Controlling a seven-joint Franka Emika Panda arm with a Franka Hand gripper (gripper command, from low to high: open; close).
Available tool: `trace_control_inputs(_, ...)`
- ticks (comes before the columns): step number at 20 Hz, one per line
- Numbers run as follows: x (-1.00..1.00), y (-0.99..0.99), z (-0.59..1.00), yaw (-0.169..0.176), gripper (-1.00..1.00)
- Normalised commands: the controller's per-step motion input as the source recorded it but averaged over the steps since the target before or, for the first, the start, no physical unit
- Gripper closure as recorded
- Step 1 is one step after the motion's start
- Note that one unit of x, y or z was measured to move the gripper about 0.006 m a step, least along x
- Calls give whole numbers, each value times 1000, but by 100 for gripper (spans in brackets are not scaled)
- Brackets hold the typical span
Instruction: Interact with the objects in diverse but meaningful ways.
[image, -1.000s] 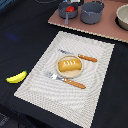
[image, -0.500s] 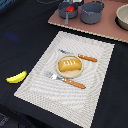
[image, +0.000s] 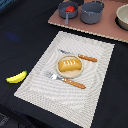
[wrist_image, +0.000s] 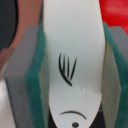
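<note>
Pinching smooth white elongated piece (wrist_image: 72, 55) btwn green spongy fingers (wrist_image: 34, 80)

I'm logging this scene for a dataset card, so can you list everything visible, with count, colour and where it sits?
Placemat: one, pale woven, middle of the dark table.
Plate: one, round tan, on the placemat.
Bread loaf: one, golden-orange, scored, on the plate.
Knife: one, wooden handle, on the placemat on the far side of the plate.
Fork: one, wooden handle, on the placemat on the near side of the plate.
Banana: one, yellow, on the dark table off the placemat, exterior view's left.
Board: one, pinkish-brown, at the back.
Pots: two, grey, on the board.
Tomato: one, red, in the pot at the exterior view's left.
Bowl: one, pale, cut off at the exterior view's right.
White piece: one, elongated with dark marks, between the green pads.
Gripper: one, grey with green pads, wrist view only.
</note>
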Motion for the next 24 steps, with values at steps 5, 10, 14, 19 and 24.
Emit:
trace_control_inputs(5,310,-318,-2,-25,-100)
trace_control_inputs(10,77,-306,-69,-17,-100)
trace_control_inputs(14,92,-320,11,-19,-100)
trace_control_inputs(19,-2,-307,47,-19,-100)
trace_control_inputs(24,-11,-311,130,-13,-100)
